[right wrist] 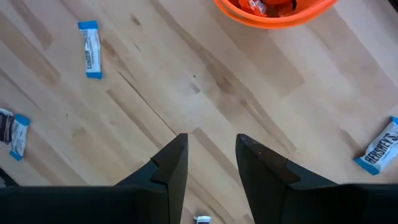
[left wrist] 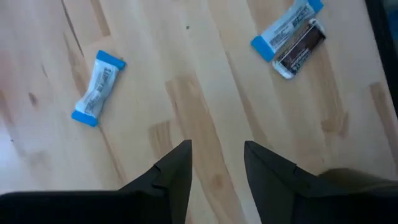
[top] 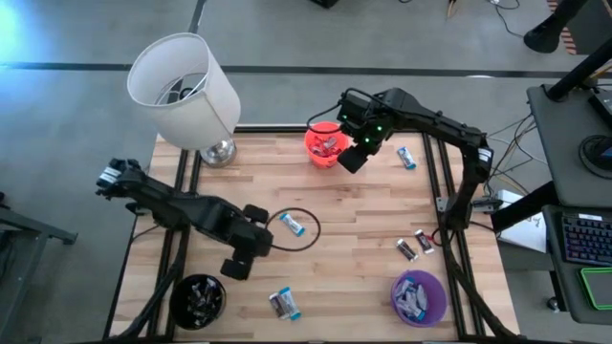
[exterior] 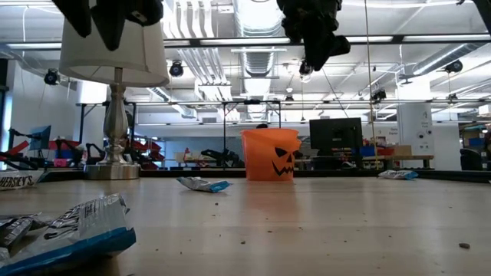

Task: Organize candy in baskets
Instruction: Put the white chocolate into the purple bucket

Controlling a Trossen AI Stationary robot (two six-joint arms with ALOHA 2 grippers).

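My right gripper (top: 351,159) (right wrist: 211,140) hangs open and empty above the wood, just beside the orange-red basket (top: 325,143) (right wrist: 273,11), which holds red candies. My left gripper (top: 239,266) (left wrist: 217,149) is also open and empty, raised over the table's near-left part, close to the black basket (top: 199,298). The purple basket (top: 419,296) stands near right with candies in it. Loose candies lie flat on the table: a blue-white one (top: 294,225) (left wrist: 98,87), a pair (top: 284,304) (left wrist: 289,37), one (top: 407,157) (right wrist: 379,152) and two dark ones (top: 416,246).
A white lampshade on a silver lamp foot (top: 186,91) stands at the far-left corner. A thin black cable loops from my left gripper in the air above the middle candy. Bare wood shows in the table's middle and far right.
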